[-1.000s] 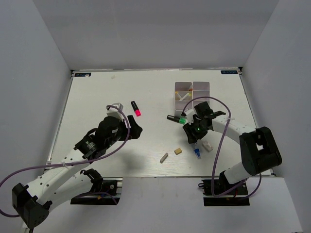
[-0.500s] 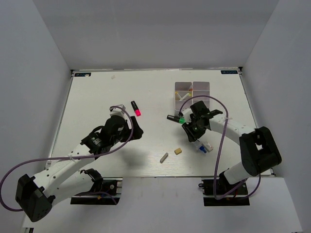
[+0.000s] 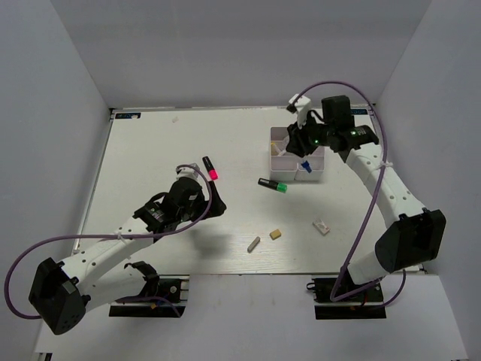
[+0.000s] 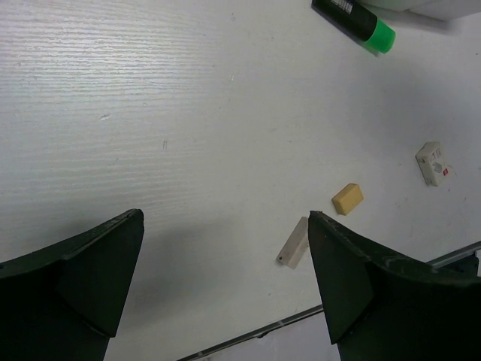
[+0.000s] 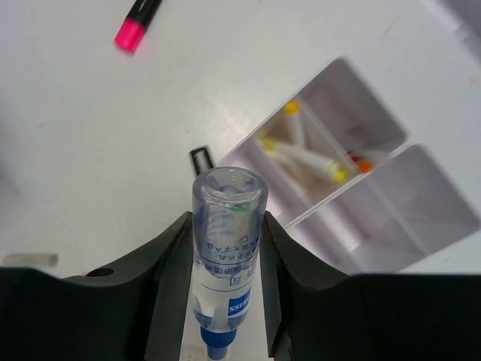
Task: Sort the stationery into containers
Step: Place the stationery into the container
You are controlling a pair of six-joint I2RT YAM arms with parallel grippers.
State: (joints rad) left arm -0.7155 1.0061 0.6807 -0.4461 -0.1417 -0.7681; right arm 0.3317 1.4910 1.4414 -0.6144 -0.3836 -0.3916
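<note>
The white worktop (image 3: 150, 150) carries a white square plastic box (image 3: 275, 150) split into four compartments at its back, right of centre; pale yellow-tipped pens (image 5: 308, 158) lie inside. The right fingers (image 5: 169, 263) clamp a clear blue-tipped tube (image 5: 228, 226) above the box. The left fingers (image 4: 83, 278) gape wide and empty over bare worktop. A green-ended black marker (image 3: 272, 184) lies just beside the box, a pink-ended black marker (image 3: 210, 168) further left. Nearer lie a pale stick (image 3: 254, 244), a white eraser (image 3: 322, 226) and a tan eraser (image 3: 276, 234).
</note>
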